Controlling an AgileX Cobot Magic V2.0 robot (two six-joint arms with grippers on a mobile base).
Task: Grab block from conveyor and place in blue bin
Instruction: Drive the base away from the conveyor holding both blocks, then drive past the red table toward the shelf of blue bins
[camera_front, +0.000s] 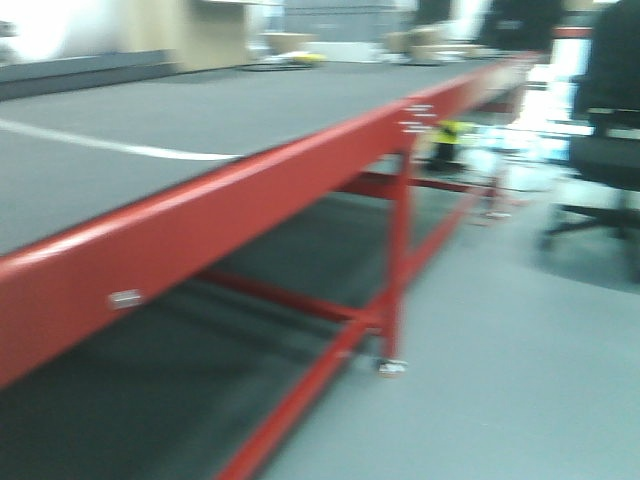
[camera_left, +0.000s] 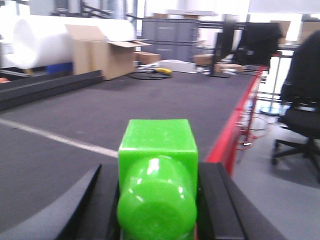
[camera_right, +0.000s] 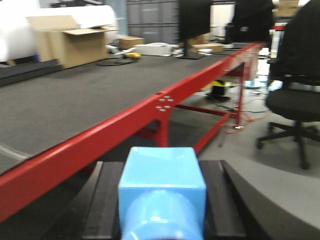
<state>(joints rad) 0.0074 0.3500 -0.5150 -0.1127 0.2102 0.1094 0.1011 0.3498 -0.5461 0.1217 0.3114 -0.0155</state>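
Currently no loose block shows anywhere on the conveyor (camera_front: 200, 120): grey woven belt, white line (camera_front: 120, 145) across it, red frame (camera_front: 250, 200) along the edge. Front view is blurred, so anything small far down the belt could be missed.

On the left pincer (camera_left: 157, 167), a glossy green cube (camera_left: 157, 142) with a rounded end toward the camera sits right between the dark fingers (camera_left: 220, 200). Both sides look to be touching it. It hangs over the belt, near the red edge.

On the right pincer (camera_right: 162, 162), a light blue cube (camera_right: 162, 172) of the same shape is seated the same way, out past the red frame, with an office chair (camera_right: 295, 95) beyond.

The two pieces are identical and sit identically, so I can't tell if the green one is the block in a grip or a fitted part of the tool. Pincer state: can't tell, either side.

If green is the block, my read:
- **Material:** hard moulded plastic, stiff, light, not fragile.
- **Surface:** shiny, so probably slippery. A moderate squeeze should hold it without deforming it.
- **Hold:** across the two flat parallel side faces, pads centred. Keep off the rounded end, which would likely squirt out.

Blue bin: not seen. There's a small blue patch (camera_left: 59, 66) far back by the cardboard box (camera_left: 100, 55), too small to call.
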